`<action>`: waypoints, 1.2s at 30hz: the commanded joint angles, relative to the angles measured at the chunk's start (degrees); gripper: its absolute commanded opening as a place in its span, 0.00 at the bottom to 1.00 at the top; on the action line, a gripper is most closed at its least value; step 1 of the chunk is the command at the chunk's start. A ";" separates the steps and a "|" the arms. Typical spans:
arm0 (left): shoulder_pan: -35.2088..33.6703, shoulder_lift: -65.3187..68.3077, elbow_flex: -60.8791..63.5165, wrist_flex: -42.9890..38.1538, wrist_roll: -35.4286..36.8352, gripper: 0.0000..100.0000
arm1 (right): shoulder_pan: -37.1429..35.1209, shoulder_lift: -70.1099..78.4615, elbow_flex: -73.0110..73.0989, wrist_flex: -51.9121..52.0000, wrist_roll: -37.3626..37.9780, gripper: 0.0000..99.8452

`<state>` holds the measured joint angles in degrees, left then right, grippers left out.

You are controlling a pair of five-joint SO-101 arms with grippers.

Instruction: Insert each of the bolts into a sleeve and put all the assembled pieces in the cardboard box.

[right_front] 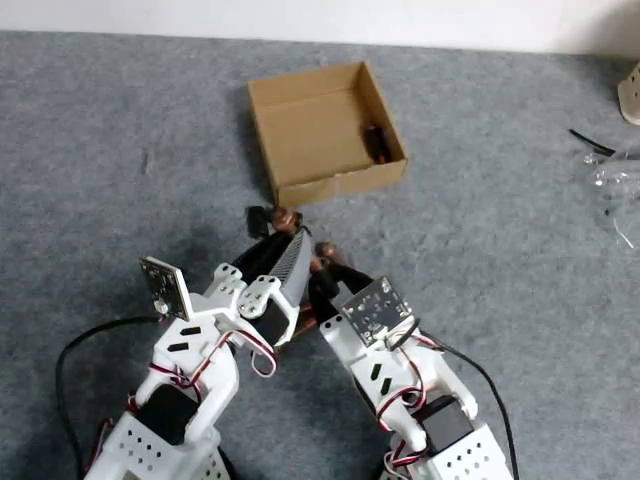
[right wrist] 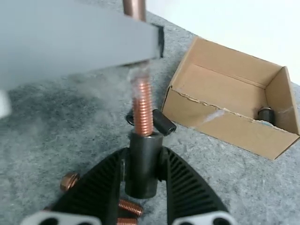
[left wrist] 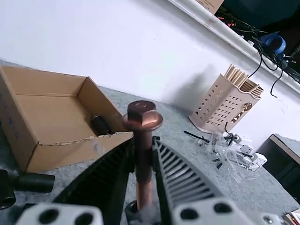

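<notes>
left hand (left wrist: 143, 143) clamps a bolt (left wrist: 143, 119), its tip at the sleeve (right wrist: 142, 164) the right hand (right wrist: 143, 153) grips; spare sleeve (right wrist: 165, 123) beside the cardboard box (right_front: 340, 183).

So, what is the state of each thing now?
Bolt: upright, tip at the mouth of the sleeve.
Sleeve: upright.
Left gripper: shut on bolt.
Right gripper: shut on sleeve.
Cardboard box: open, one dark piece inside.
Loose sleeve: lying on carpet.
Loose bolts: lying on carpet.
</notes>
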<state>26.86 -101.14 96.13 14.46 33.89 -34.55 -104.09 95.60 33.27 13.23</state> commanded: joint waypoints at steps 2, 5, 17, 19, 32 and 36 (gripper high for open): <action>1.01 -0.13 1.19 0.44 0.35 0.01 | -0.92 -1.27 0.75 -2.07 -0.88 0.00; 0.92 -0.13 1.10 0.44 0.35 0.01 | -1.01 -1.27 -0.48 -2.15 -1.05 0.00; 0.84 -0.22 0.84 0.44 0.35 0.01 | -2.68 -1.27 -2.33 -2.07 -0.79 0.00; 0.84 -0.22 0.84 0.44 0.35 0.01 | -2.68 -1.27 -2.42 -2.24 -0.79 0.00; 0.40 -0.22 0.22 0.44 2.37 0.01 | -2.86 -1.27 -4.26 -2.33 -1.05 0.00; 0.40 -0.22 0.13 0.53 4.13 0.01 | -2.77 -1.27 -4.26 -2.59 -1.05 0.00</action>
<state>26.86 -101.23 96.13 14.64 36.62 -36.31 -104.09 94.99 33.27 12.79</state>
